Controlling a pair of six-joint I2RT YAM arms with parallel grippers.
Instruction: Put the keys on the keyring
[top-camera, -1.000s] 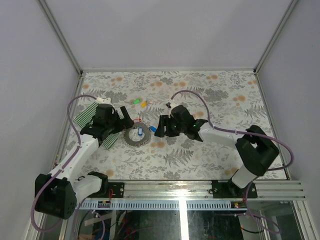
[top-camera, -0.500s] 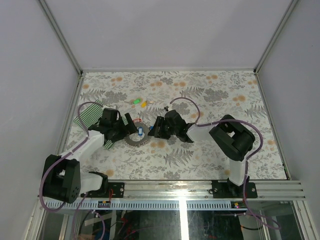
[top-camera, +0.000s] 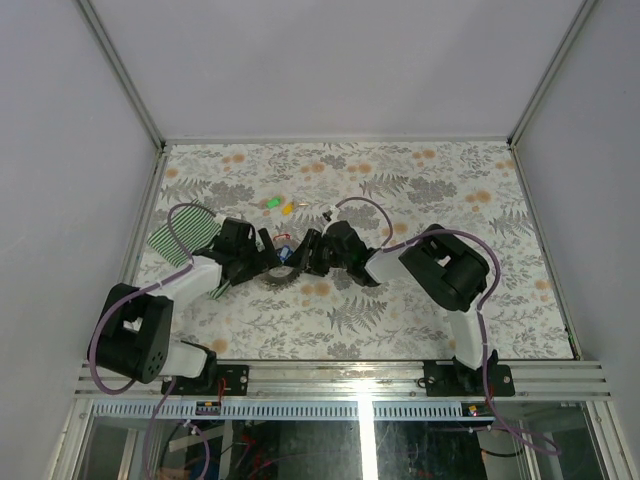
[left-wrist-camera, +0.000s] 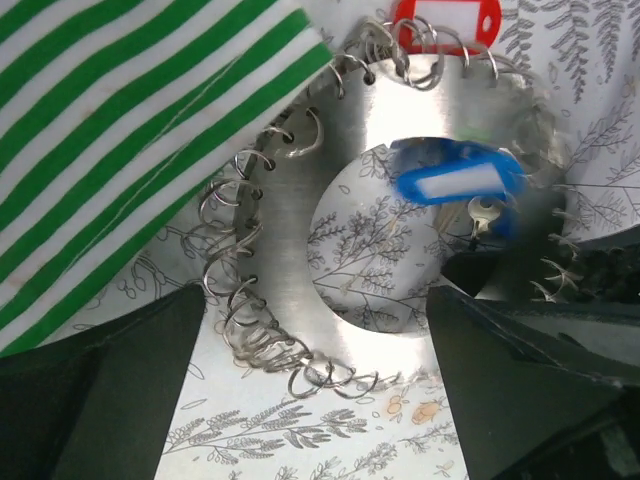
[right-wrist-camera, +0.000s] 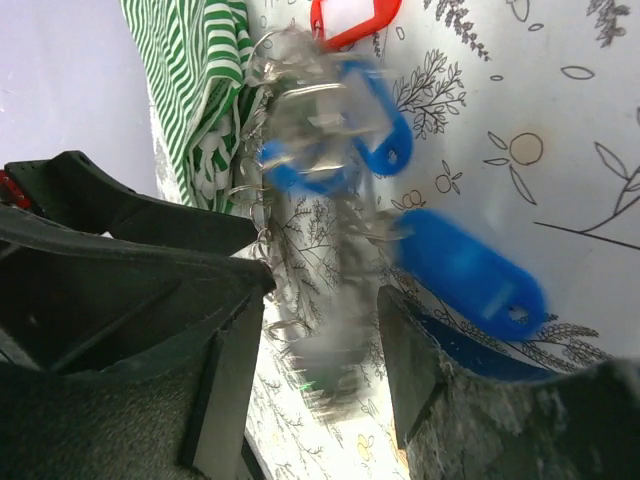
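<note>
The keyring (left-wrist-camera: 285, 215) is a flat grey metal disc with a round hole, edged with many small wire rings; it lies between both grippers in the top view (top-camera: 272, 277). A red tag (left-wrist-camera: 445, 20) and a blue-tagged key (left-wrist-camera: 455, 180) hang on its rim. My left gripper (left-wrist-camera: 315, 400) is open, its fingers astride the disc's near rim. My right gripper (right-wrist-camera: 320, 350) is closing, with the blurred keyring rim (right-wrist-camera: 335, 330) between its fingers. Two blue tags (right-wrist-camera: 470, 270) lie beside it. A green key (top-camera: 272, 203) and a yellow key (top-camera: 288, 208) lie loose behind.
A green-and-white striped cloth (top-camera: 180, 233) lies left of the keyring, its edge over the rim (left-wrist-camera: 130, 130). The floral table cover (top-camera: 430, 190) is bounded by a metal frame (top-camera: 135, 230) and white walls. Purple cables loop over both arms.
Both grippers have come in low onto the keyring from either side, left from the left, right from the right. The blue tag has shifted toward the right gripper.
</note>
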